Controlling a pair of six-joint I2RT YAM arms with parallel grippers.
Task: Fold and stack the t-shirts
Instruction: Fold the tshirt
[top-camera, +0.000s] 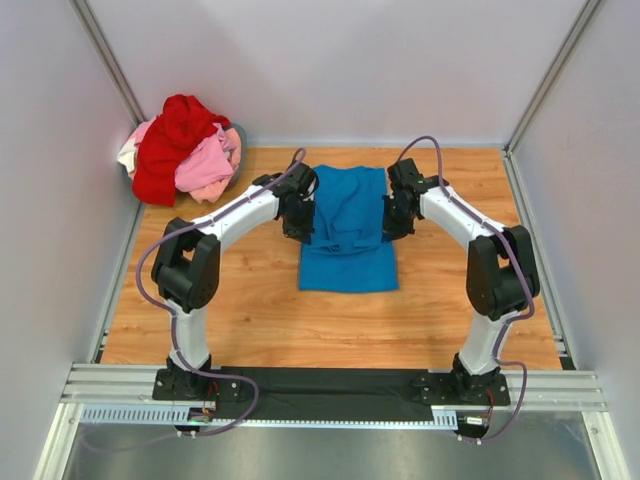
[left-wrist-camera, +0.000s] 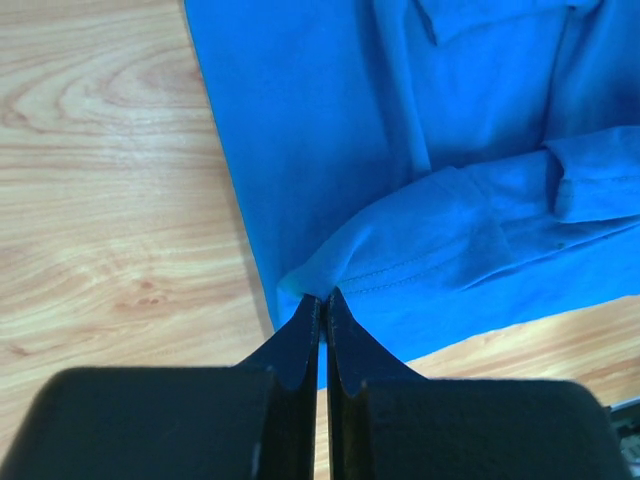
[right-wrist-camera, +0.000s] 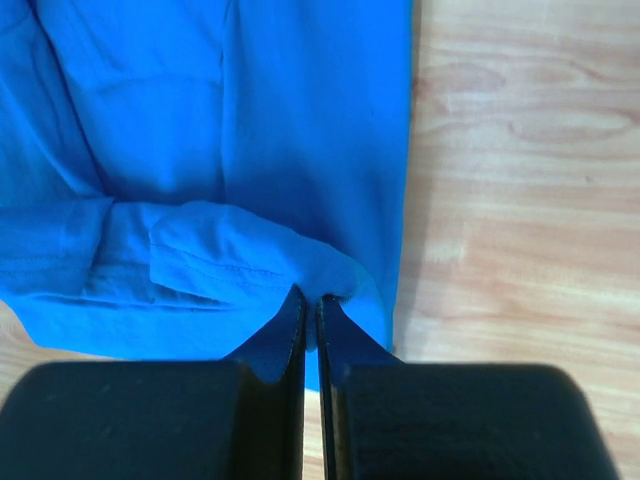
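Observation:
The bright blue t-shirt (top-camera: 347, 230) lies partly folded in the middle of the table, its near part doubled over the far part. My left gripper (top-camera: 298, 226) is shut on its left folded edge, shown in the left wrist view (left-wrist-camera: 323, 296). My right gripper (top-camera: 393, 226) is shut on the right folded edge, shown in the right wrist view (right-wrist-camera: 310, 298). The blue cloth (left-wrist-camera: 400, 150) (right-wrist-camera: 230, 130) fills part of both wrist views. The red t-shirt (top-camera: 172, 140) and the light pink t-shirt (top-camera: 208, 165) lie heaped at the back left, with a whitish one (top-camera: 128, 155) peeking out at the heap's left.
The wooden table (top-camera: 250, 310) is walled by grey panels on three sides. A metal rail (top-camera: 330, 385) carrying the arm bases runs along the near edge. The heap of shirts sits against the left wall.

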